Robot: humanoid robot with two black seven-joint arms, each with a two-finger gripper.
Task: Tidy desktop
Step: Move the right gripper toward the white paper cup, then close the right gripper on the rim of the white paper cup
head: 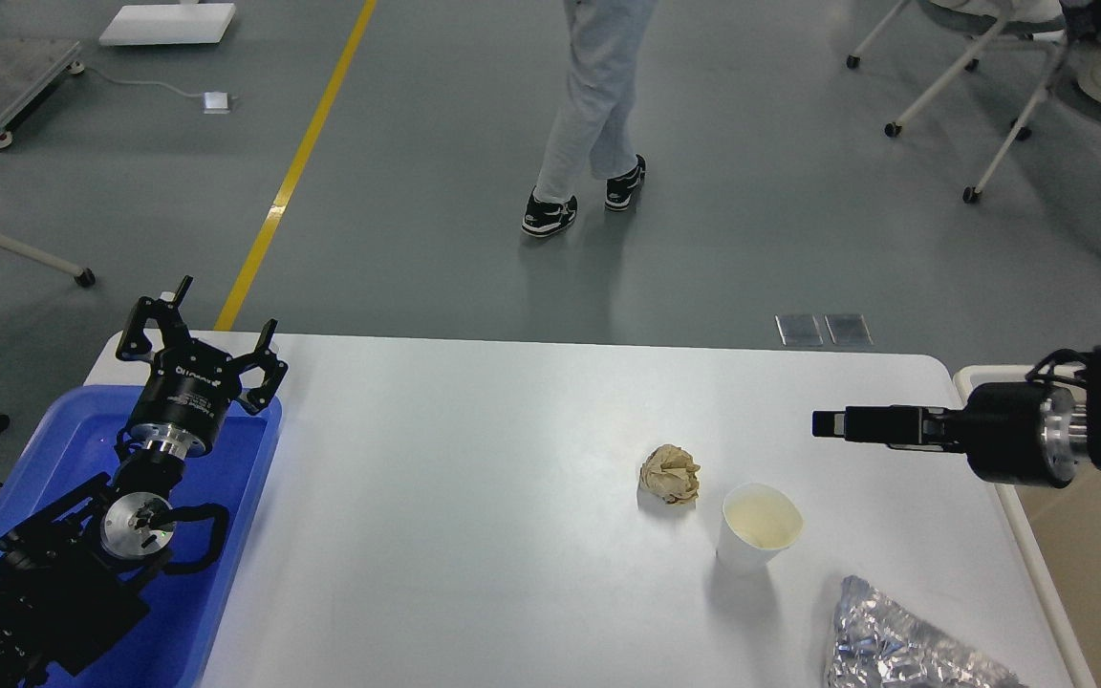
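Desktop [474,497] holds one cup [758,527], one paper wad [670,474]; left gripper [208,334] spread, right gripper [832,424] unclear.

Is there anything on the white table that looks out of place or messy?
Yes. Three pieces of litter sit on the right part of the desktop: a crumpled brown paper ball, an upright white paper cup just right of it, and crumpled silver foil at the near right corner. Nothing looks spilled.

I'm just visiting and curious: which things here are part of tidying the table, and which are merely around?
Part of the job:
- large white rectangular desktop
- crumpled brown paper ball
- white paper cup
- crinkled silver foil wrapper
- blue plastic tray
- beige bin with white rim

Just around:
- standing person's legs
- wheeled chairs
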